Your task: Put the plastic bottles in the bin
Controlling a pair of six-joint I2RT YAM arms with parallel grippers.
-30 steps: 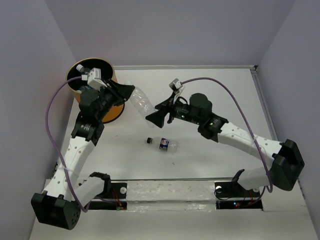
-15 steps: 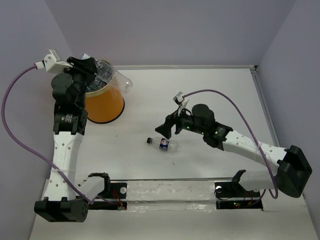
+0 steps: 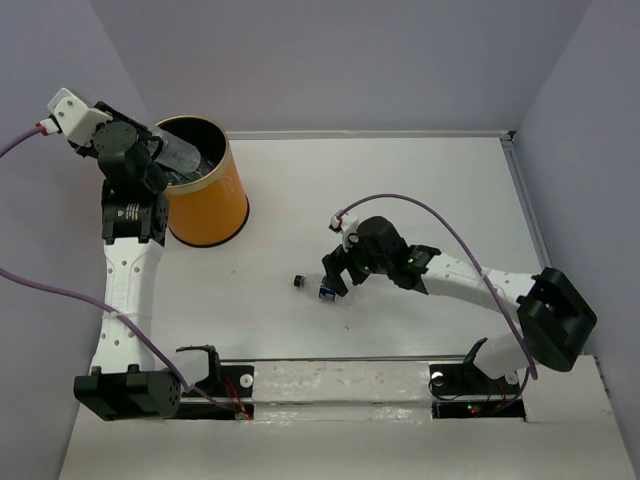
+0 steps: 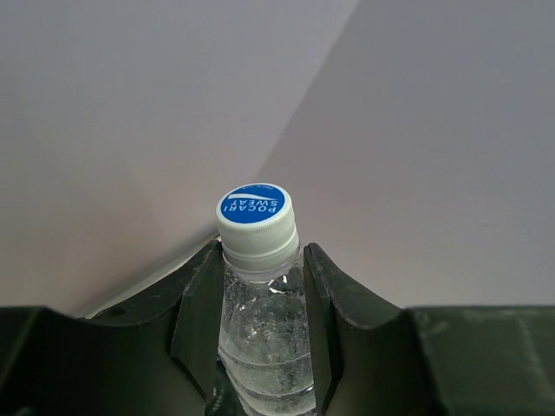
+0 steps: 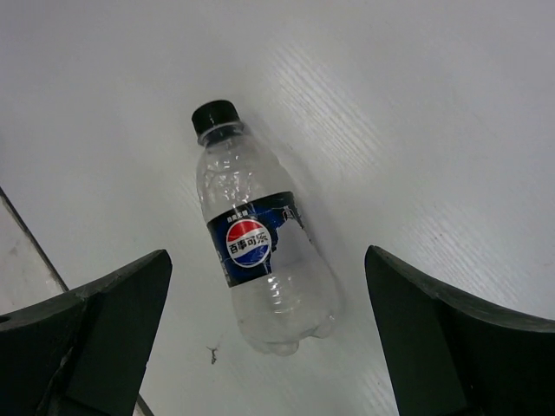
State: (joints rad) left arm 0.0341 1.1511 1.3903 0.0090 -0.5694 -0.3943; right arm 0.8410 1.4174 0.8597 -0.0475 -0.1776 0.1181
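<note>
Left wrist | left claw grips white-capped bottle | right claw spread wide

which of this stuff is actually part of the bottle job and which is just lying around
Part of the job:
white-capped bottle, clamped in the left gripper above the bin
black-capped bottle, lying on the table below the open right gripper
orange bin

Just there:
purple cables
white table
</note>
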